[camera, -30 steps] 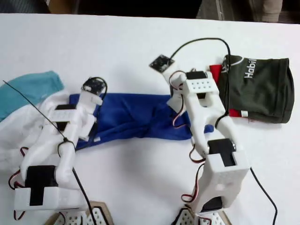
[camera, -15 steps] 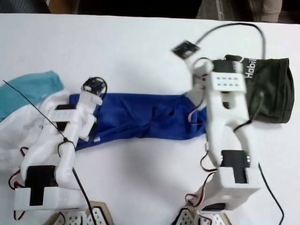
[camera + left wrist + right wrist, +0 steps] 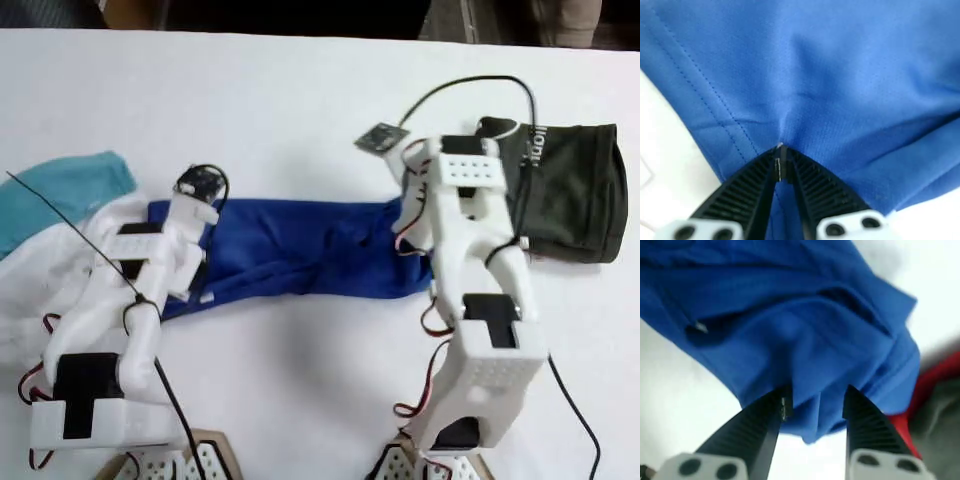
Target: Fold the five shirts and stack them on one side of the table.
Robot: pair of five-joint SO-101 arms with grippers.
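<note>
A blue shirt (image 3: 300,250) lies stretched across the table's middle between the two arms. My left gripper (image 3: 780,165) is shut on a pinch of the blue shirt (image 3: 840,85) near its hem. In the high view the left gripper (image 3: 200,250) stands over the shirt's left end. My right gripper (image 3: 815,405) is open, its fingers apart on either side of a bunched fold of the blue shirt (image 3: 790,330). From above, the right gripper (image 3: 408,222) is at the shirt's right end.
A folded dark green shirt (image 3: 565,190) lies at the right on a red shirt (image 3: 935,382), close to the right arm. A teal shirt (image 3: 60,190) and a white shirt (image 3: 35,285) lie heaped at the left, beside the left arm.
The right arm swung right toward the green shirt, then came back slightly left. The blue shirt's right end stayed where it was. The left arm has kept still.
</note>
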